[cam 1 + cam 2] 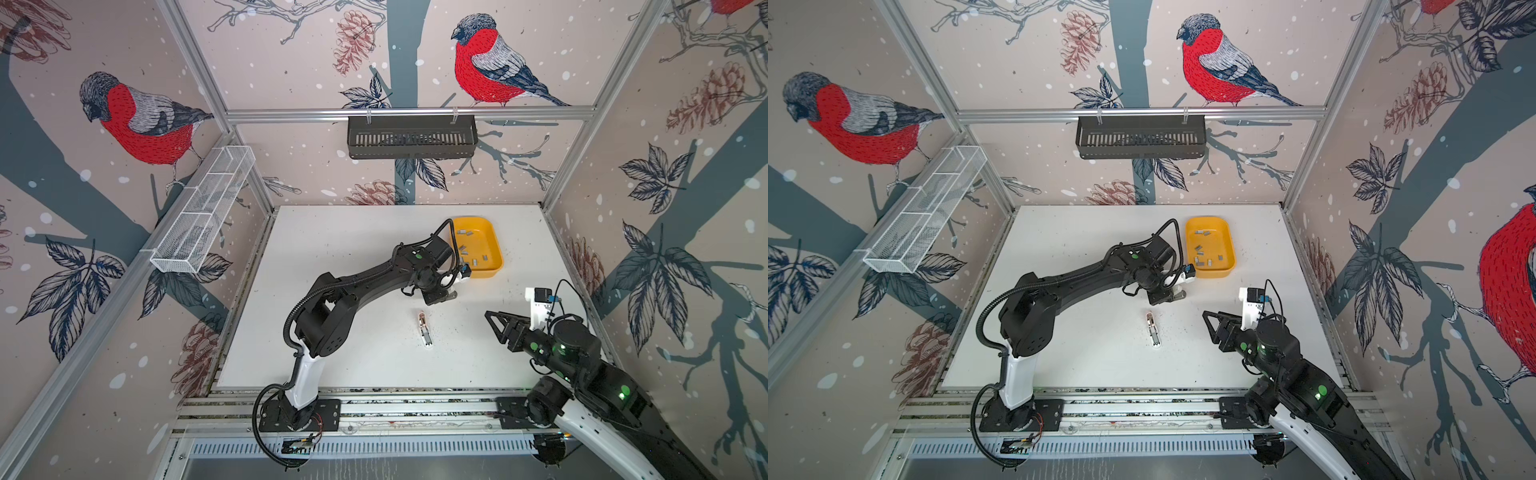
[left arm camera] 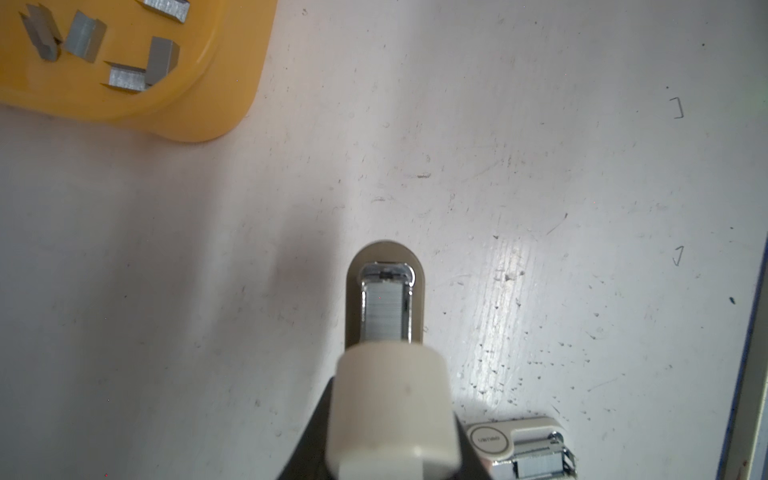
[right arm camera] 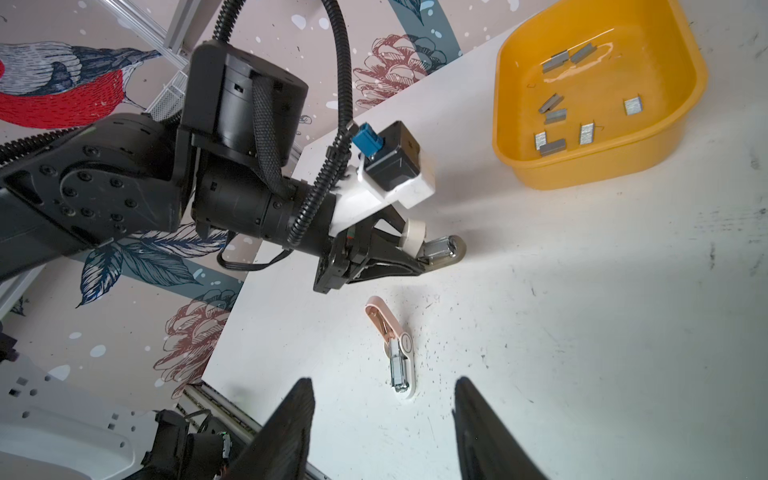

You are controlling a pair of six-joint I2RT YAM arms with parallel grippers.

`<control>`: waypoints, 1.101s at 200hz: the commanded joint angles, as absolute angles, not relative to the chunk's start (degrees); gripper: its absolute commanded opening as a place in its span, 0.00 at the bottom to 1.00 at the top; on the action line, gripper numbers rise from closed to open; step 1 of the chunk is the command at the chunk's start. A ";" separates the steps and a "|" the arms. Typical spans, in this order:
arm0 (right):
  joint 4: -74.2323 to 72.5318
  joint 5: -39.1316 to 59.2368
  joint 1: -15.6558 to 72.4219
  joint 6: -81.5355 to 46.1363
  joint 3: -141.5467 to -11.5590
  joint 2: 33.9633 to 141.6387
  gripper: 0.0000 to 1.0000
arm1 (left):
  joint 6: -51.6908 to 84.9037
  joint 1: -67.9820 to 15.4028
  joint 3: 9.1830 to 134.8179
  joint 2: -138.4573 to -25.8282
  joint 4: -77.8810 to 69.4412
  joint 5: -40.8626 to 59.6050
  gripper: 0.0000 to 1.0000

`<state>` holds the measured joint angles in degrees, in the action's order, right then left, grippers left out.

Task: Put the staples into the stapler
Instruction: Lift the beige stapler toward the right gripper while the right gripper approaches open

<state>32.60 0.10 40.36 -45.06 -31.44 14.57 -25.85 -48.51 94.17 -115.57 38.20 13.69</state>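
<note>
A small taupe stapler (image 2: 384, 299) with a cream lid (image 2: 390, 407) is swung open, and my left gripper (image 2: 390, 419) is shut on it just above the table, beside the yellow tray (image 1: 496, 268). A grey staple strip fills its metal channel. The side view shows the same grip, stapler (image 3: 442, 249) pointing out of the fingers. Several loose staples (image 1: 469, 249) lie in the tray, also visible as staples (image 3: 552, 116). A second stapler (image 1: 424, 330), white with a pink lid, lies open on the table. My right gripper (image 3: 382, 382) hangs open and empty, to that stapler's right.
The yellow tray (image 1: 1229, 266) stands at the back right of the white table (image 1: 332, 257). Single bent staples (image 2: 678, 109) and small specks lie scattered on the tabletop. A black basket (image 1: 411, 137) and a white wire basket (image 1: 203, 208) hang on the walls.
</note>
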 commanded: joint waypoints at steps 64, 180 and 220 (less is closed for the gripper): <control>31.28 2.38 40.43 -44.03 -31.12 16.75 0.56 | -23.48 -46.12 88.61 -105.14 38.96 13.55 0.21; 2.76 13.01 38.60 -47.64 -31.54 40.65 0.69 | -17.70 -40.96 69.47 -84.16 23.14 19.93 0.20; -4.22 16.15 37.71 -48.35 -31.84 46.03 0.80 | -16.04 -40.79 70.31 -85.14 24.68 23.50 0.20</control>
